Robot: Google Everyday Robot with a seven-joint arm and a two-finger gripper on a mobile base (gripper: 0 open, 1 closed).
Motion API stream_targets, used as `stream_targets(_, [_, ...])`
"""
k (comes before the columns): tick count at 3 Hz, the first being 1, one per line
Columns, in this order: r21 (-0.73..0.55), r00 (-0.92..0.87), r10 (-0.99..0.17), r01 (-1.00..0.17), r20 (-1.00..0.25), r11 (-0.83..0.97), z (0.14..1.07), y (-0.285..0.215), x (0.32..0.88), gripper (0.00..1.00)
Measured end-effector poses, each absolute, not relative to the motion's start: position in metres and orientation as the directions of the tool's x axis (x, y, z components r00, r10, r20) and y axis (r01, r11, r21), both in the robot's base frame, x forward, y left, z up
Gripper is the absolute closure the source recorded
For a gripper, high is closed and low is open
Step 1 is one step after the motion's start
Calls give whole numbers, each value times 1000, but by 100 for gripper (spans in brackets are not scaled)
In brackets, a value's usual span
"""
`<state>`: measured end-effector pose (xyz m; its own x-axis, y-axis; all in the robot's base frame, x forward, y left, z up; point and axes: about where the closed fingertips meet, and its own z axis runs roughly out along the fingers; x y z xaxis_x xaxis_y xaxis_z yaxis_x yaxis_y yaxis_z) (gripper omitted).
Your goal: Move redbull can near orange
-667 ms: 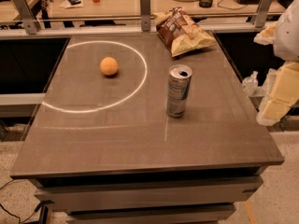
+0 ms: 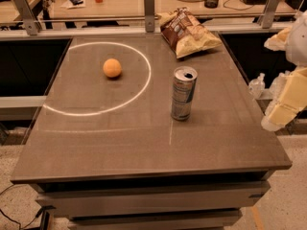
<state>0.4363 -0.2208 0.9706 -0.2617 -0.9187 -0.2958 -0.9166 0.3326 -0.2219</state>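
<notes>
The redbull can (image 2: 183,94), slim and silver-blue with an open top, stands upright right of the table's middle. The orange (image 2: 112,68) lies to its left and farther back, inside a white circle (image 2: 144,87) drawn on the table top. The can stands just outside that circle. Cream-coloured parts of my arm (image 2: 287,99) show at the right edge, beyond the table's right side and apart from the can. My gripper is in view there too.
A brown-and-yellow chip bag (image 2: 189,32) lies at the back of the table (image 2: 144,143), behind the can. A rail with metal posts (image 2: 149,6) runs along the back edge. Desks with clutter stand beyond it.
</notes>
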Motion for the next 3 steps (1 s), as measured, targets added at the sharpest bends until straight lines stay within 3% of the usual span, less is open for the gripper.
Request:
stream_targets(1, [-167,-329,-813,-876,-481,453,934,-241,430,0])
stream_targets(3, [-164,-214,-581,-833,-785,529,880,-253,432,0])
